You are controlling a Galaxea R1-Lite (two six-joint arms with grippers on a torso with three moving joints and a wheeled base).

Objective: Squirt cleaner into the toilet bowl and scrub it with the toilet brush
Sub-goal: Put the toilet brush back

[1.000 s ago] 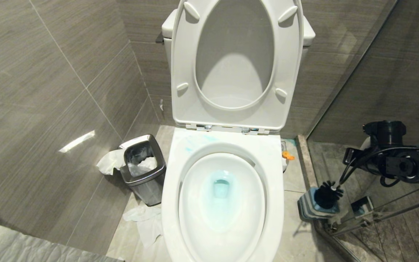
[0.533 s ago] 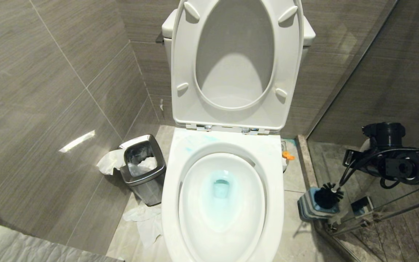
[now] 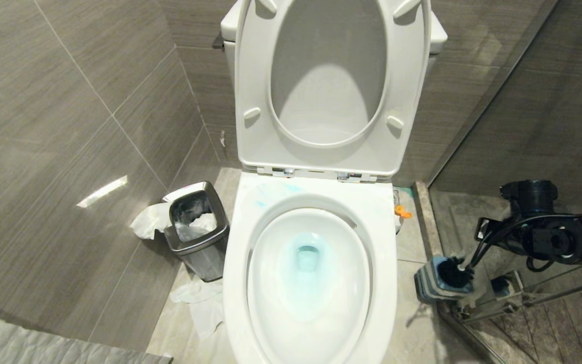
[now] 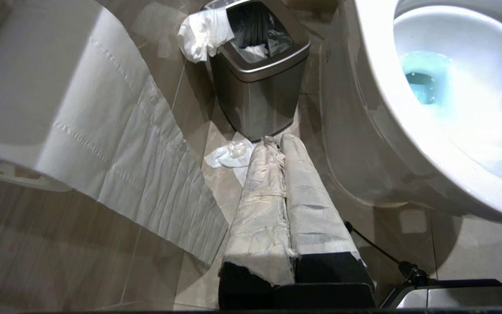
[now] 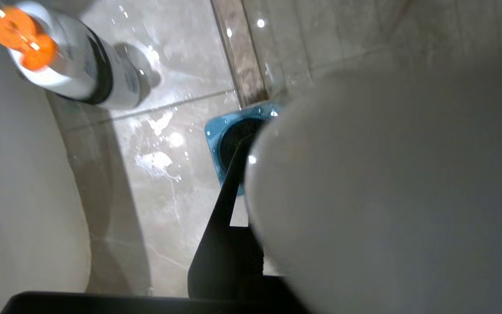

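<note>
The white toilet bowl (image 3: pixel 316 198) stands open with seat and lid raised; blue-tinted water (image 3: pixel 307 258) sits at its bottom. On the floor to its right the cleaner (image 5: pixel 74 69) stands upright, white with an orange nozzle (image 3: pixel 401 212). My right gripper (image 5: pixel 246 152) is shut on the toilet brush, whose white handle (image 5: pixel 386 183) fills the right wrist view. Its black bristle head (image 3: pixel 454 275) sits down in the blue-and-grey holder (image 3: pixel 428 284). The right arm (image 3: pixel 543 235) hangs over that holder. My left gripper (image 4: pixel 277 140), its fingers wrapped in white material, is shut on nothing, low beside the bowl (image 4: pixel 390 109).
A small steel bin (image 3: pixel 196 237) with crumpled tissue stands left of the bowl, and more tissue (image 3: pixel 202 303) lies on the floor. A glass shower partition (image 3: pixel 478 116) with a stone kerb (image 3: pixel 422 212) closes the right side. A toilet paper roll (image 4: pixel 59 100) hangs near the left arm.
The right arm has sunk and the brush head has gone from above the holder's rim down inside it. The whole head view has shifted slightly. The left gripper is unmoved.
</note>
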